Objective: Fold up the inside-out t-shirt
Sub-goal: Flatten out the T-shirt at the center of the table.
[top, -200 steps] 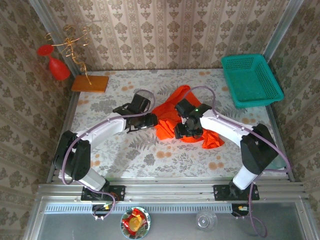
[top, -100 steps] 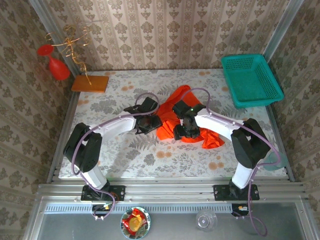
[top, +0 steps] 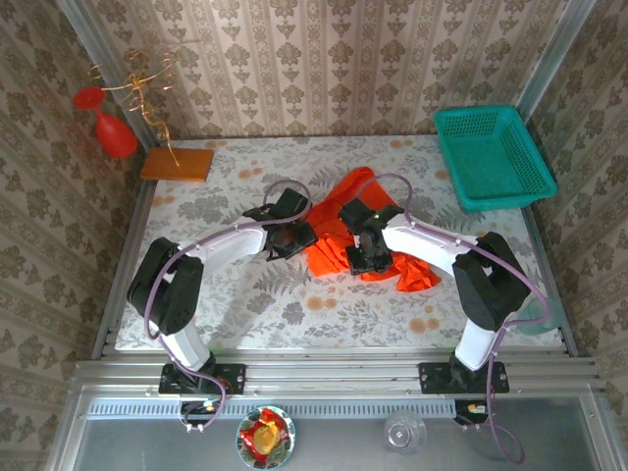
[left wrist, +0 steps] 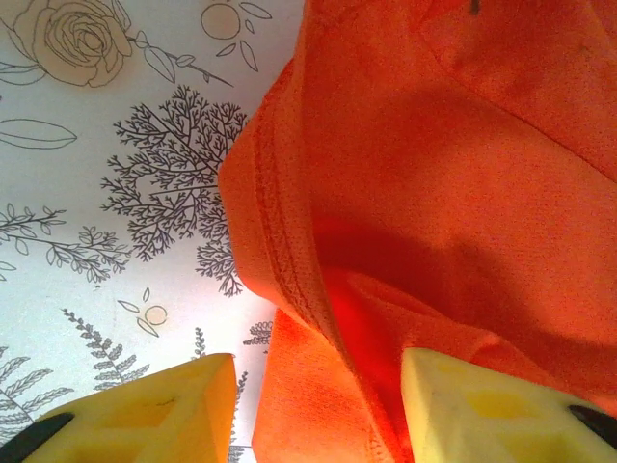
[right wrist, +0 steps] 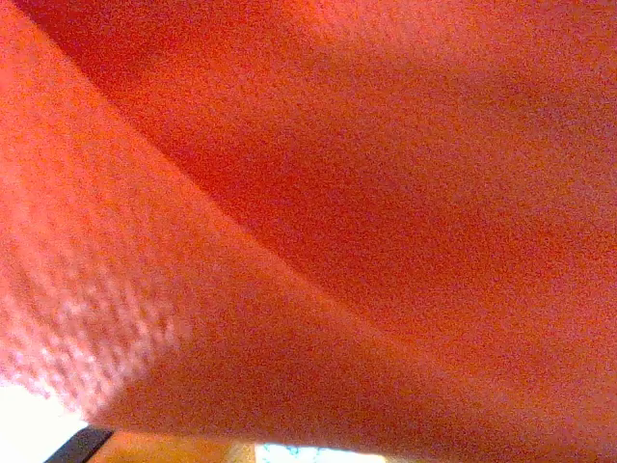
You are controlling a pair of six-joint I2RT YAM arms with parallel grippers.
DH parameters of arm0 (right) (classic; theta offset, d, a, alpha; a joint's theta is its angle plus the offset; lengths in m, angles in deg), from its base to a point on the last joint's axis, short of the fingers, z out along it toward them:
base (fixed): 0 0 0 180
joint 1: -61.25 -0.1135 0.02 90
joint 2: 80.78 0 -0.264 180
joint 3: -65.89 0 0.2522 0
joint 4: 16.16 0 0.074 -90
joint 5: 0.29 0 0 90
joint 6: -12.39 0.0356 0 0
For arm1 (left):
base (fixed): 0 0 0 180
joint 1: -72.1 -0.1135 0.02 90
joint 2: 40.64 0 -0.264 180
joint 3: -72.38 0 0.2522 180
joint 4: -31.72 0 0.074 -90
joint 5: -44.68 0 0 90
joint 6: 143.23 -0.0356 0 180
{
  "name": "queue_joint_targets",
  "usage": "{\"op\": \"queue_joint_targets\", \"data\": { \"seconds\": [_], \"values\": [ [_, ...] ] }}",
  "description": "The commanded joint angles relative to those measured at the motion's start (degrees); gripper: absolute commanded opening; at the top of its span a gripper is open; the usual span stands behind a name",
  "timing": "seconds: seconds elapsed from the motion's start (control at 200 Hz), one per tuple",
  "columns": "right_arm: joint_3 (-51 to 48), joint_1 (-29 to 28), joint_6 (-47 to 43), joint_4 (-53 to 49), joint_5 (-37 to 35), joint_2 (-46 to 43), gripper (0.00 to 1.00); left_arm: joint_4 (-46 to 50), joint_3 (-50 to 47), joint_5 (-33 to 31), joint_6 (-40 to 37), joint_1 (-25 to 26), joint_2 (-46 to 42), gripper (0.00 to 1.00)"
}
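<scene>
Jaws, left gripper (left wrist: 313,407): parted, one yellow finger on bare table (top: 245,294), the other on cloth, the stitched hem lying in the gap between them; nothing clamped.
Jaws, right gripper (top: 361,259): pressed down onto cloth; its own camera is mostly smothered in orange weave, the jaws part open; whether they are closing cannot be told.

Item 1, inside-out t-shirt (top: 329,224): count one. A crumpled heap, left of the teal basket (top: 481,111) and nearer the arms than it. Long axis runs diagonally, the far end toward the back wall, the near end trailing under the right arm. The side away from the basket lies at the left jaws, with the seam running from the far side in toward them. Judgement: the left arm is the better placed to pinch a clean edge; closing where it stands would likely take the hem.

Item 2, grippers: count two, both at the shirt.
Item 3, teal basket: count one.
Item 4, orange board (top: 177,164): count one, well left of the basket, past the shirt.
Item 5, red ornament (top: 110,132): count one, beyond the board.
</scene>
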Motion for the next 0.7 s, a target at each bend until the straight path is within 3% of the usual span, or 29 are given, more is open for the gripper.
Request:
{"op": "queue_joint_targets", "data": {
  "seconds": [0.0, 0.245, 0.4, 0.47, 0.695],
  "values": [
    [-1.0, -0.4, 1.0, -0.1, 1.3, -0.3, 0.16, 0.0, -0.4, 0.1, 1.6, -0.9, -1.0, 0.5],
    [-0.5, -0.4, 1.5, -0.1, 1.5, -0.8, 0.04, 0.5, -0.9, 1.5, 2.3, -0.9, 1.4, 0.41],
    [-0.1, -0.4, 2.2, -0.3, 1.0, -2.1, 0.0, -0.3, -1.9, 1.9, 2.2, -1.1, 1.5, 0.19],
    [0.5, -0.3, 2.4, -0.7, 0.5, -3.1, 0.0, -0.8, -2.4, 2.0, 1.6, -1.4, 0.7, 0.0],
    [4.9, 3.7, 0.9, -5.5, -3.4, -10.9, 0.0, -2.2, -3.6, 3.0, -7.1, -8.1, -6.9, 0.0]
  ]
}}
